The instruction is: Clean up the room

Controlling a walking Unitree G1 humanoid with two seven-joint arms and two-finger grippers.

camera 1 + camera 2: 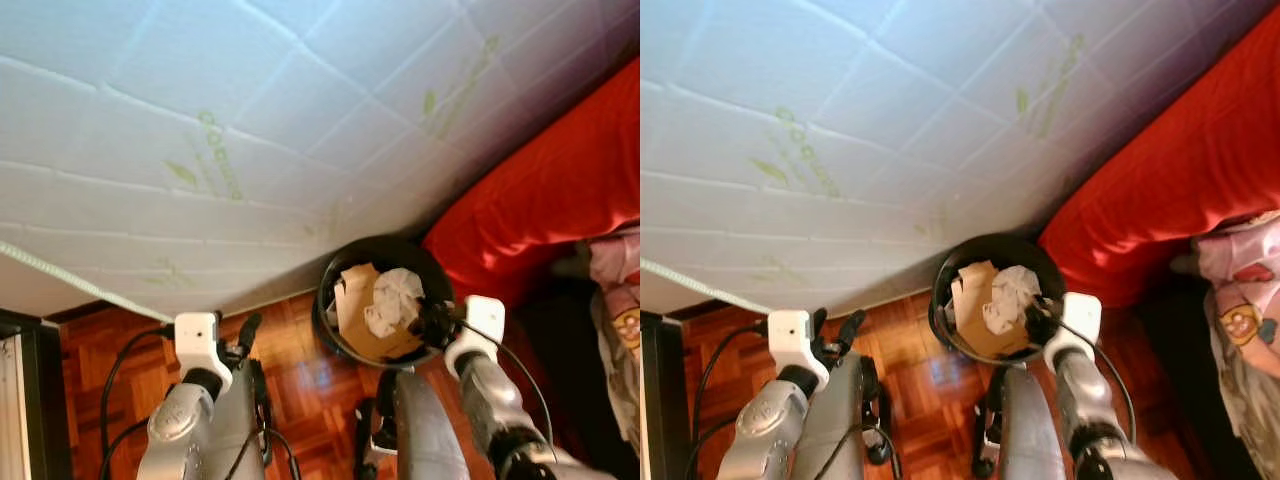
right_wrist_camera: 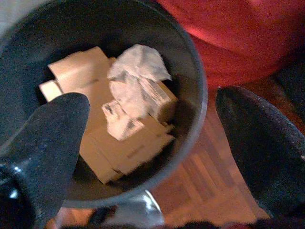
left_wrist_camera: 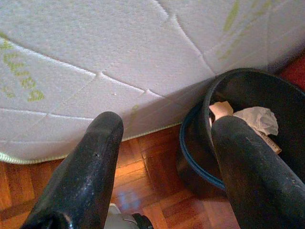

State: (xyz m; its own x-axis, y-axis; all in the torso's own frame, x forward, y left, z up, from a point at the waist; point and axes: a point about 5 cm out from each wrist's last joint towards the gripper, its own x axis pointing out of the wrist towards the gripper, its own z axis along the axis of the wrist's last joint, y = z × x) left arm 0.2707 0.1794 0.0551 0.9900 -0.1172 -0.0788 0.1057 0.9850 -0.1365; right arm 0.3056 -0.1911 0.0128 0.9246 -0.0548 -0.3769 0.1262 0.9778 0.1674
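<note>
White quilted mattress (image 1: 250, 130) with faint green print across most of the scene, edge trimmed in pale piping. Red bedding (image 1: 560, 200) bunched at the right, pressed against the mattress corner, with a pink printed cloth (image 1: 1240, 290) just beyond it at the far right. Wood parquet floor (image 1: 300, 370) below, reddish and glossy. Black bin (image 1: 385, 300) standing on the floor in the nook where mattress and red bedding meet, touching or nearly touching both. Inside the bin, tan cardboard pieces (image 2: 95, 138) stacked flat and tilted, topped by crumpled white paper (image 2: 136, 71) lying near the middle of the load, against a small printed box. Right gripper (image 2: 152, 157) poised over the near rim of the bin, fingers spread wide apart and holding nothing, one finger above the bin's interior and the other outside the rim over the floor; crumpled paper just ahead of and below the fingertips, apart from them. Left gripper (image 3: 162, 167) low beside the mattress edge, well to the left of the bin, fingers likewise spread and holding nothing, bin seen just past one fingertip. Black cables (image 1: 125, 370) looping from the left wrist.
</note>
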